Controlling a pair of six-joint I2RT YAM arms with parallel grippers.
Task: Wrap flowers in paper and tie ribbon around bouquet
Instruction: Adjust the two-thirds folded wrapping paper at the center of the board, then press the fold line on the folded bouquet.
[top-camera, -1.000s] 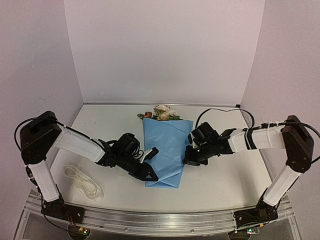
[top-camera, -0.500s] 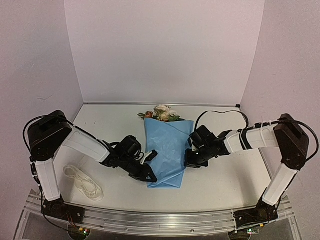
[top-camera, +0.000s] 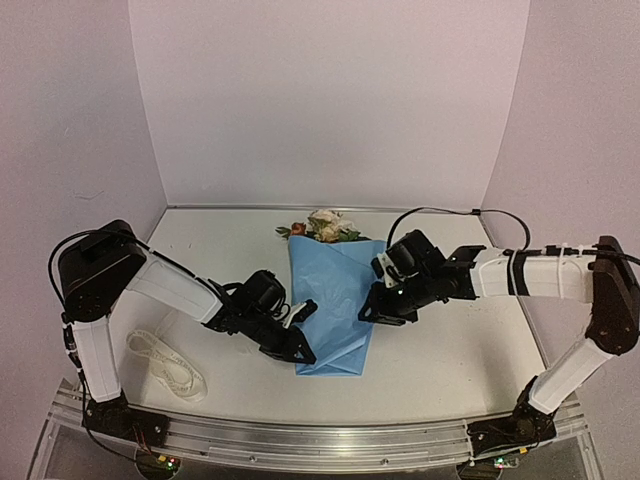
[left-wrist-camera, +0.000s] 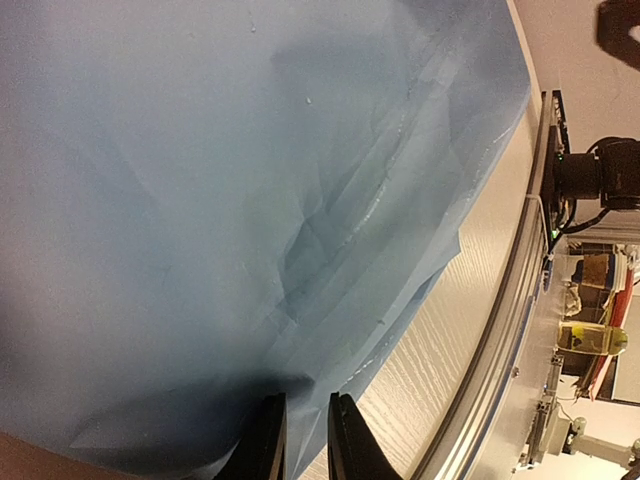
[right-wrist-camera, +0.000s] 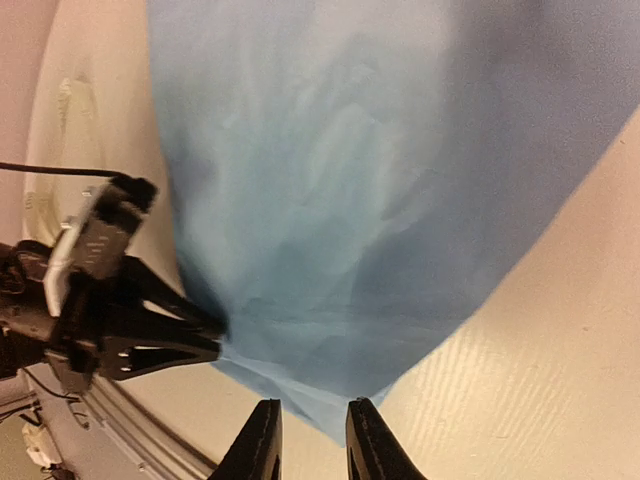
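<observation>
Left claw (left-wrist-camera: 304, 405) is clamped on the near left edge of the paper (top-camera: 335, 290); right claw (right-wrist-camera: 314, 405), fingers slightly apart, hovers at its right edge. The folded paper lies in the middle of the bench (top-camera: 450, 340), flowers (top-camera: 325, 226) poking out toward the far edge, stems hidden inside. The ribbon (top-camera: 165, 365) lies heaped by the near left corner, the left arm (top-camera: 170, 285) between it and the paper

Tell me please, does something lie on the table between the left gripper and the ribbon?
Nothing visible does. The ribbon lies on the table, to the left of the left gripper, which is at the near-left edge of the paper.
</observation>
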